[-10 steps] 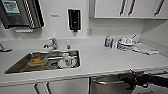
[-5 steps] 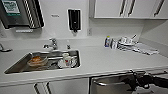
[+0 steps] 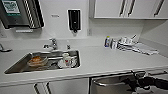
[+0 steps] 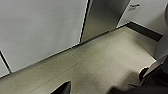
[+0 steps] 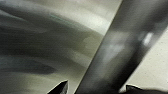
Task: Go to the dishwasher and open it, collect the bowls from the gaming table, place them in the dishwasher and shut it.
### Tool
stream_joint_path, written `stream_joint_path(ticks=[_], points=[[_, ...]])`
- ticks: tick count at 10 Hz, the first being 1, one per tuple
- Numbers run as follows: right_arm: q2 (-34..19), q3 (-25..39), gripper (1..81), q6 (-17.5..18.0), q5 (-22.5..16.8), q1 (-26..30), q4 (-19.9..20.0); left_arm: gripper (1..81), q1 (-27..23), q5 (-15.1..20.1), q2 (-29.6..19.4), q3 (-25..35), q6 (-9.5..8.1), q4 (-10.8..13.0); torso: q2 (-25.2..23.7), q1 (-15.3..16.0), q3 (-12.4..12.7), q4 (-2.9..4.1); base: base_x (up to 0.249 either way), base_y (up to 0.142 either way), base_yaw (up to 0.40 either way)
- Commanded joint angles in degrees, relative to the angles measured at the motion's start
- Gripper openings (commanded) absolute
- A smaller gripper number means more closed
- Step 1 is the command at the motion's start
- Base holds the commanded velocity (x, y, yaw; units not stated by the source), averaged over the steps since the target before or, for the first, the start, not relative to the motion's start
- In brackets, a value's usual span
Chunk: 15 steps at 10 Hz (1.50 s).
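Steel shines on the brushed stainless-steel dishwasher front (image 3: 112, 85), which sits under the white countertop (image 3: 107, 60), just right of the metal sink (image 3: 45, 62). The right arm has moved slightly down and outward in the last second; the door looks only a little open at its top. The right black claw (image 3: 133, 81) stays at the door's top edge. I cannot tell if it is clamped.

dishwasher (image 3: 110, 85): showing brushed steel, softly glossy
sink (image 3: 20, 65): shining bare metal
countertop (image 3: 105, 60): looking smooth, white
floor (image 4: 100, 65): appearing matt, speckled
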Motion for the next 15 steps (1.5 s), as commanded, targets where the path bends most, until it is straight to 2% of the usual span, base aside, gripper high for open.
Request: stream_joint_path(ticks=[1,10,15], points=[[-2.3,0.2,81.1,-3.2,-14.6,-0.5,-3.5,81.1,-2.9,0.1,-1.9,-0.8,-0.09,-0.3,0.0,0.0,0.0,0.00,0.000,0.000,0.000],[-4.0,4.0,81.1,-4.9,-12.4,-3.5,-3.5,81.1,-2.9,0.2,-1.5,-0.8,-0.09,-0.3,0.0,0.0,0.1,0.00,0.000,0.000,0.000],[-3.5,4.3,81.1,-4.7,-12.4,-3.8,-3.5,81.1,-2.9,0.4,-1.4,-0.8,-0.44,-0.3,0.0,0.0,0.1,0.00,-0.078,0.000,0.000]])
